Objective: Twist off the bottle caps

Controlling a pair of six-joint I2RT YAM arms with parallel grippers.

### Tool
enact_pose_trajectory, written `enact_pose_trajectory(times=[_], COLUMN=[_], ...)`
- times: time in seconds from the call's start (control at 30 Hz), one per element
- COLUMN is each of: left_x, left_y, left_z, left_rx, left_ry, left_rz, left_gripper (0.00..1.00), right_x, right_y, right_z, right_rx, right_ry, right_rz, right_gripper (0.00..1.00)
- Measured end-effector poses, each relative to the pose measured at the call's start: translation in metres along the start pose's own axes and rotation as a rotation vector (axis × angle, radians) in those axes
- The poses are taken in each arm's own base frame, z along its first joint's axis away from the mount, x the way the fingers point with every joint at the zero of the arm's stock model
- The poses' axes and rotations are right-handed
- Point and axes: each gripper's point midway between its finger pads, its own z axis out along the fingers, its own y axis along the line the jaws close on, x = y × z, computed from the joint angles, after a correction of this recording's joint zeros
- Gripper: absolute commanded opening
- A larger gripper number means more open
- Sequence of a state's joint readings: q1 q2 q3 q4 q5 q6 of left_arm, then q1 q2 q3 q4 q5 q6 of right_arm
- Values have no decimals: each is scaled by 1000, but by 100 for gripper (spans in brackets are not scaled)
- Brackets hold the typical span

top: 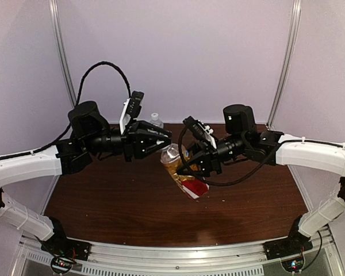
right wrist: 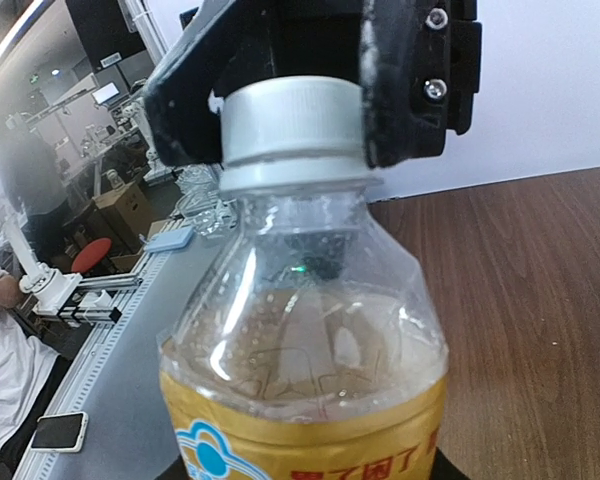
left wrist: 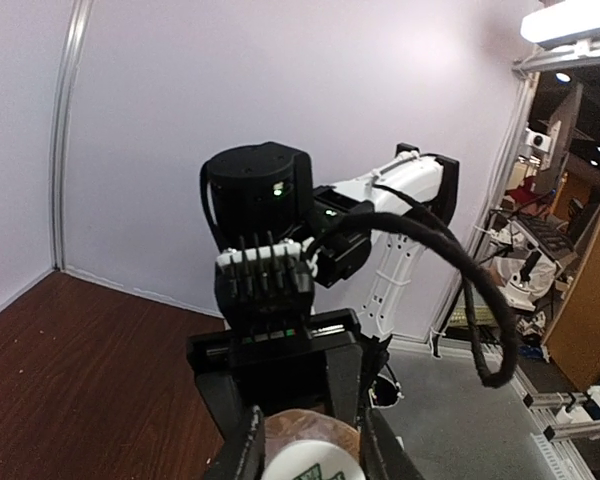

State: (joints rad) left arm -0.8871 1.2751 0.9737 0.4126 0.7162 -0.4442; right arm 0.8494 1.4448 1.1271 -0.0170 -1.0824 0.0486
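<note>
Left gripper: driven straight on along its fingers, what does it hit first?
Left gripper is shut on the bottle cap; pushing on, it meets the amber bottle at its shoulder first, likely the right gripper behind.

The yellow label (right wrist: 310,430) on the bottle (right wrist: 300,300) carries a blue-and-white flower-like emblem at its left and, beside it, a row of red Chinese characters, cut off by the lower edge of the right wrist view so that they cannot be read with certainty. The top of the white cap (left wrist: 310,465) bears a dark green printed mark, perhaps a logo, too cropped in the left wrist view to make out.
</note>
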Motion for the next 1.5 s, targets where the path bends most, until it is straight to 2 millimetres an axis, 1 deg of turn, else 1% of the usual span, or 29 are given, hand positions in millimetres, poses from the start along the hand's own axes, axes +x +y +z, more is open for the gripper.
enact_pose_trajectory(times=[0.07, 0.17, 0.27, 0.37, 0.47, 0.57, 0.7, 0.83, 0.87, 0.93, 1.1, 1.2, 1.33, 1.43, 1.5], left_x=[1, 4, 4, 0, -2, 0, -1, -7, -11, -17, -30, -32, -27, -24, -20], left_y=[13, 38, 57, 70, 82, 90, 91, 82, 77, 65, 33, 19, -1, -13, -17], left_z=[-1, -6, -9, -10, -11, -10, -10, -14, -15, -16, -19, -19, -17, -12, -7], left_rx=[-75, -241, -401, -537, -620, -656, -660, -631, -612, -558, -395, -294, -152, -60, -10], left_ry=[-2, -13, -19, -38, -63, -72, -72, -64, -60, -50, -31, -24, 2, 10, 16], left_rz=[-43, -133, -207, -255, -281, -297, -273, -188, -162, -105, 12, 59, 100, 120, 122], left_gripper=[0, 0, 4, 10, 18, 27, 53, 75, 78, 80, 80, 79, 76, 71, 66], right_x=[1, 1, 0, -4, -7, -5, -4, 0, 0, 1, 7, 8, 5, 1, 1], right_y=[-9, -32, -52, -63, -71, -77, -78, -76, -73, -65, -36, -19, 2, 11, 16], right_z=[-1, -5, -9, -13, -17, -20, -21, -24, -24, -23, -13, -10, -7, -6, -6], right_rx=[59, 200, 323, 408, 471, 508, 518, 506, 489, 443, 272, 171, 47, -5, -42], right_ry=[5, 11, 12, 2, -4, 2, 10, 26, 29, 36, 54, 57, 48, 38, 34], right_rz=[1, -2, -15, -43, -55, -51, -63, -57, -57, -62, -58, -54, -50, -44, -36], right_gripper=[43, 43, 43, 43, 43, 43, 45, 47, 48, 48, 50, 50, 50, 50, 50])
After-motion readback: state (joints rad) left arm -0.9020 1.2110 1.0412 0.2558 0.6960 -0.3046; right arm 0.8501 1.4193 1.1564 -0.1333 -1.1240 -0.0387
